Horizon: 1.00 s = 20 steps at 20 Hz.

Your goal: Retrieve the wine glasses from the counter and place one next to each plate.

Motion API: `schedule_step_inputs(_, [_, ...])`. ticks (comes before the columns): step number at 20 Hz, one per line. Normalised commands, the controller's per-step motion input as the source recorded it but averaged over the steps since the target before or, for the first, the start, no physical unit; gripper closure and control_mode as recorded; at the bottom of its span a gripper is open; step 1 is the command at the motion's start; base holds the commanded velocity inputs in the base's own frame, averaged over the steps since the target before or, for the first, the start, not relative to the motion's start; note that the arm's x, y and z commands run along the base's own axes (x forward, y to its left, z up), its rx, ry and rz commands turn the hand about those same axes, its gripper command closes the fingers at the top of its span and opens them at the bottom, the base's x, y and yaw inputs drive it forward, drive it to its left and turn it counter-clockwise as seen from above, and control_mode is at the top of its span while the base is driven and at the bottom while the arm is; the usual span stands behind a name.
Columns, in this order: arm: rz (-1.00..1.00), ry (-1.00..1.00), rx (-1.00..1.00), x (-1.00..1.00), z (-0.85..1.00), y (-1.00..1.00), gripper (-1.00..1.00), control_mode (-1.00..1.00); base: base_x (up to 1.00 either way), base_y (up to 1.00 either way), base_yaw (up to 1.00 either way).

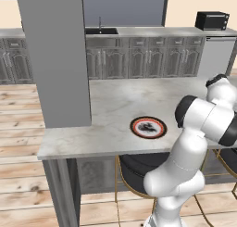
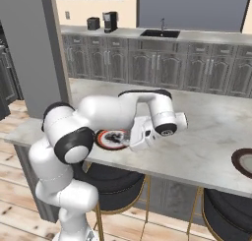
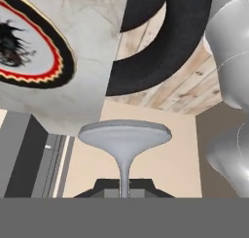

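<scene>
Left base view: pale marble counter (image 1: pixel 115 101) across the middle, with the red-orange plate (image 1: pixel 148 127) lying flat near its front edge, bare marble all round it. White arm (image 1: pixel 194 142) rising from the lower right, elbow bent high over the counter's right end. Black stool (image 1: pixel 139 168) tucked under the front edge, just below the plate. Broad grey pillar (image 1: pixel 58 54) standing on the counter's left part; behind, a row of dark grey cabinets with a sink (image 1: pixel 101 31) and a black microwave (image 1: pixel 212 21) on top. Right base view: same counter (image 2: pixel 206 132) seen from the other side, arm (image 2: pixel 118 107) folded low and level over it, the hand end close above the marble just beside the red-orange plate (image 2: pixel 112 139) and covering part of its rim. Dark brown plate (image 2: pixel 243 161) well apart, at the right edge near the counter's front. Black stools (image 2: pixel 110 178) below the front edge. Hand view, rolled over: gripper (image 3: pixel 124 191) pressed together on the thin stem of a wine glass (image 3: pixel 125 132), round flat foot pointing away from the camera, bowl hidden. Red-orange plate (image 3: pixel 29 42) at upper left on the marble, counter edge beside it, then a black stool seat (image 3: pixel 160 38) and plank floor (image 3: pixel 185 81) beyond.
</scene>
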Motion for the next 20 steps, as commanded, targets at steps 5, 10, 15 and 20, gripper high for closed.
schedule_step_inputs(5, [0.06, -0.18, 0.01, 0.08, 0.10, -0.12, 1.00, -1.00, 0.00, 0.00, 0.00])
schedule_step_inputs(10, [0.02, -0.03, 0.00, 0.09, 0.07, -0.10, 1.00, -1.00, 0.00, 0.00, 0.00])
schedule_step_inputs(15, [0.00, 0.12, 0.00, 0.31, 0.00, -0.02, 1.00, -1.00, 0.00, 0.00, 0.00])
schedule_step_inputs(20, [0.00, 0.00, 0.00, 0.16, -0.05, 0.00, 1.00, -1.00, 0.00, 0.00, 0.00])
